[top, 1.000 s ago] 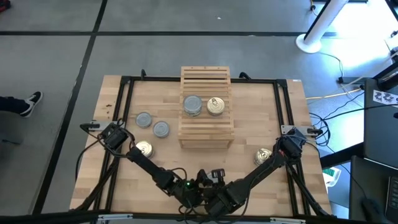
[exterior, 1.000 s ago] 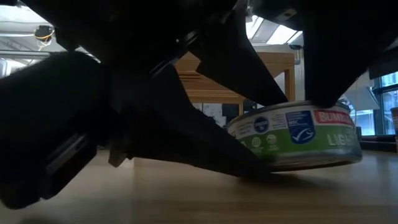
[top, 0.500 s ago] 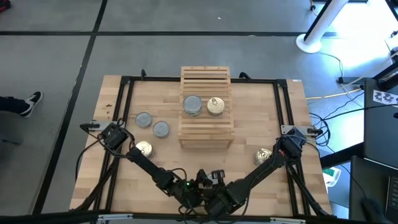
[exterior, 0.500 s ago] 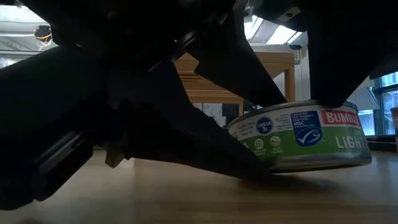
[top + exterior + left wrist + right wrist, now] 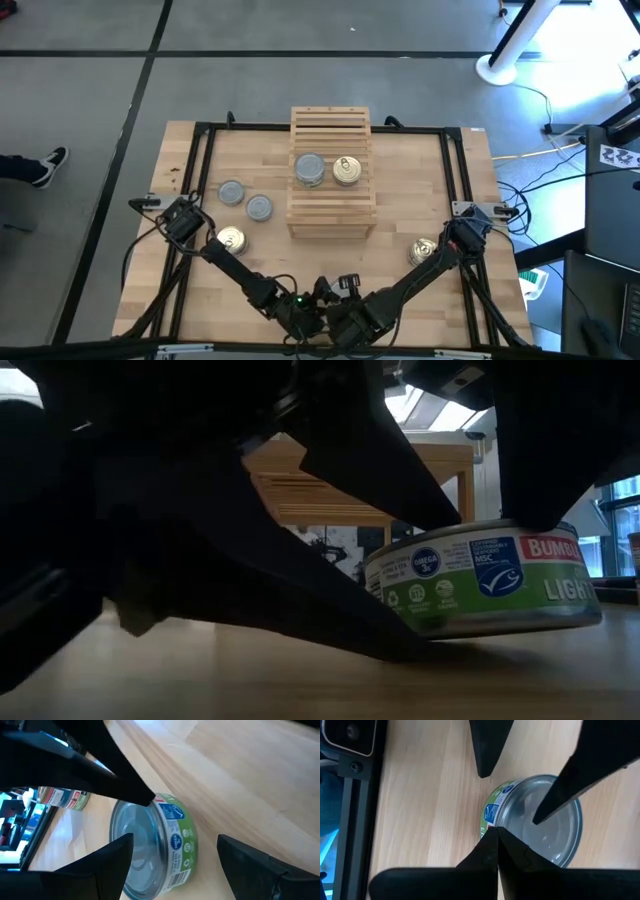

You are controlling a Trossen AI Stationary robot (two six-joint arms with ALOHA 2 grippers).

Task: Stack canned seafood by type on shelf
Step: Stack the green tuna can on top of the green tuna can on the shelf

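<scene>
Wooden slats make up the shelf (image 5: pixel 332 172) at the table's (image 5: pixel 400 180) middle in the high view, where a grey-topped stack (image 5: pixel 310 169) and a golden-topped stack (image 5: pixel 347 170) stand side by side. Two more grey tins (image 5: pixel 245 200) sit on the table left of the shelf. Both grippers are together at the front middle of the table, between a golden tin (image 5: pixel 231 240) near the left front and another golden tin (image 5: pixel 422 250) near the right front.

Low view: a green-labelled tin (image 5: pixel 485 576) rests on the tabletop, with dark arm parts crossing over it.

Left wrist view: the left gripper's fingers (image 5: pixel 250 862) are spread on either side of its tin (image 5: pixel 152 845).

Right wrist view: the right gripper's dark fingers (image 5: pixel 492 855) are shut together over the tin's edge, not around the tin.
</scene>
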